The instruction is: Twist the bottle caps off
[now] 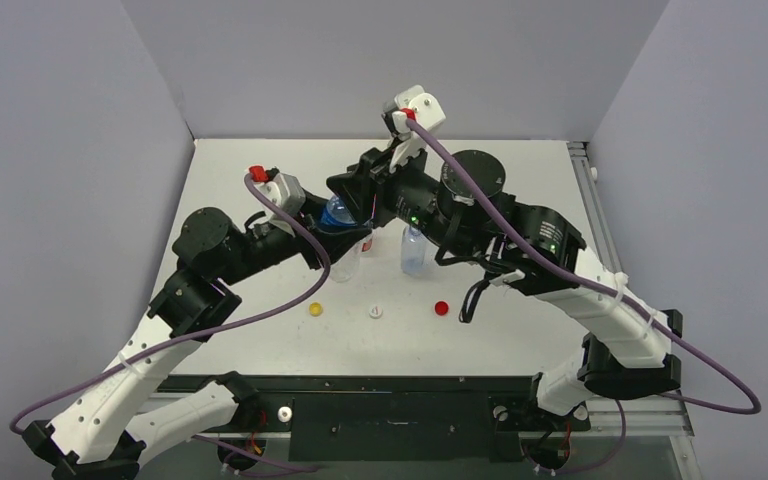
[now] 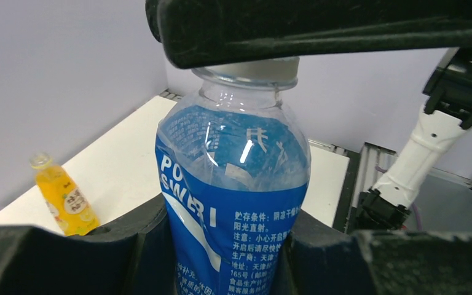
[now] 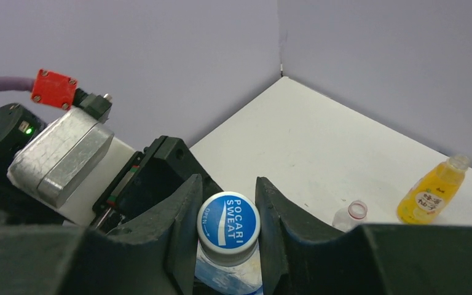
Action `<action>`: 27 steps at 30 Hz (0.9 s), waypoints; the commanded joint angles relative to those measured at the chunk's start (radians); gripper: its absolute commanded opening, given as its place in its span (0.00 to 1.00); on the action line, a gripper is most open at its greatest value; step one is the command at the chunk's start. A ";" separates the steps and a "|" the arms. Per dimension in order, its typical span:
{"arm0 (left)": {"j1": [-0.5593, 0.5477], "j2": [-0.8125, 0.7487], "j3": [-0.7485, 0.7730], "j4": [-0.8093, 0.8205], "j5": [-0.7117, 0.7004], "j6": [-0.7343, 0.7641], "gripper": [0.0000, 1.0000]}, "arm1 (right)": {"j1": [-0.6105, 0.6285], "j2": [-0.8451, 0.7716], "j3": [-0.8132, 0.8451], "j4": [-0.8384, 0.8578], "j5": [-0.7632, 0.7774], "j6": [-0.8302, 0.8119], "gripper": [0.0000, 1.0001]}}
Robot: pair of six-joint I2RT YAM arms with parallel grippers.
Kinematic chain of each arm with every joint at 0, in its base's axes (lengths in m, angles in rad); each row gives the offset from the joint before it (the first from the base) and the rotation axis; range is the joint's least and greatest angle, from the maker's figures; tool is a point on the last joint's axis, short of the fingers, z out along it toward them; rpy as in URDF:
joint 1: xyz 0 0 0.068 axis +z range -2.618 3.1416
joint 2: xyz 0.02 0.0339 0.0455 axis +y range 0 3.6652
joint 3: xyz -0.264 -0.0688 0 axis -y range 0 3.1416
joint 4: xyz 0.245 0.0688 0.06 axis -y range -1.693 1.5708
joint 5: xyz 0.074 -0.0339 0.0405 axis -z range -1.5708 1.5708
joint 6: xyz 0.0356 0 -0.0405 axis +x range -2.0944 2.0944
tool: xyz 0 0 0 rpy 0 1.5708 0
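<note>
Item: last capped bottle. Clamping the Pocari Sweat bottle (image 2: 233, 184) around its blue label with the left fingers (image 2: 129, 258), just above centre in the overhead frame. Pinching its blue-and-white cap (image 3: 227, 220) with the right fingers (image 3: 181, 215), closed from the side, one on each side, lower centre of the right wrist frame. Lying loose in a row on the tabletop (image 1: 410, 345), lower centre overhead: yellow cap (image 1: 315, 309), white cap (image 1: 375, 311), red cap (image 1: 441, 307). Standing uncapped at the right of the right wrist frame: yellow juice bottle (image 3: 433, 187). Judging this the final cap. Advising: holding the body firm without crushing, keeping the wrist in line with the neck, turning counter-clockwise, regripping as needed, lifting only once the thread is running free.
</note>
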 commanded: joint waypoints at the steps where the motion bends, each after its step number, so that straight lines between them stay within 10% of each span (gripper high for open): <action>1: -0.002 -0.011 0.003 0.038 0.151 -0.080 0.27 | -0.065 -0.153 -0.081 0.147 -0.207 -0.065 0.00; 12: 0.003 0.011 0.017 0.069 0.453 -0.229 0.24 | -0.130 -0.276 -0.207 0.249 -0.553 -0.112 0.00; 27: 0.008 -0.010 -0.005 0.070 0.478 -0.223 0.25 | -0.325 -0.384 -0.391 0.177 -0.412 -0.044 0.00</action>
